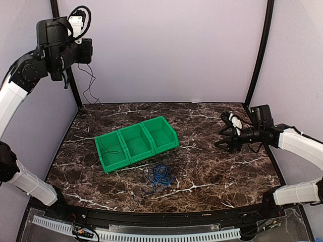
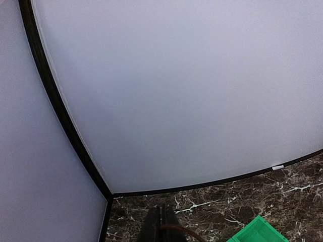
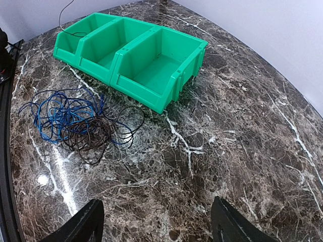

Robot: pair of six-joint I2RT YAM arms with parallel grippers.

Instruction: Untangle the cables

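The cables lie tangled on the marble table in front of the green bin: a bright blue one (image 1: pixel 160 175) (image 3: pixel 59 115) wound with dark ones (image 3: pixel 93 140). My left gripper (image 1: pixel 65 79) (image 2: pixel 162 209) is raised high at the back left. It is shut on a thin dark cable (image 2: pixel 184 230), which hangs down (image 1: pixel 91 93) to the bin's left compartment (image 1: pixel 108 150). My right gripper (image 1: pixel 224 142) (image 3: pixel 156 224) hovers open over the table's right side with nothing between its fingers (image 3: pixel 86 222), well away from the tangle.
A green bin (image 1: pixel 174 141) (image 3: pixel 186 60) with three compartments stands at the table's middle; the middle and right ones hold nothing. Grey walls with black corner posts (image 1: pixel 260 50) close in the back and sides.
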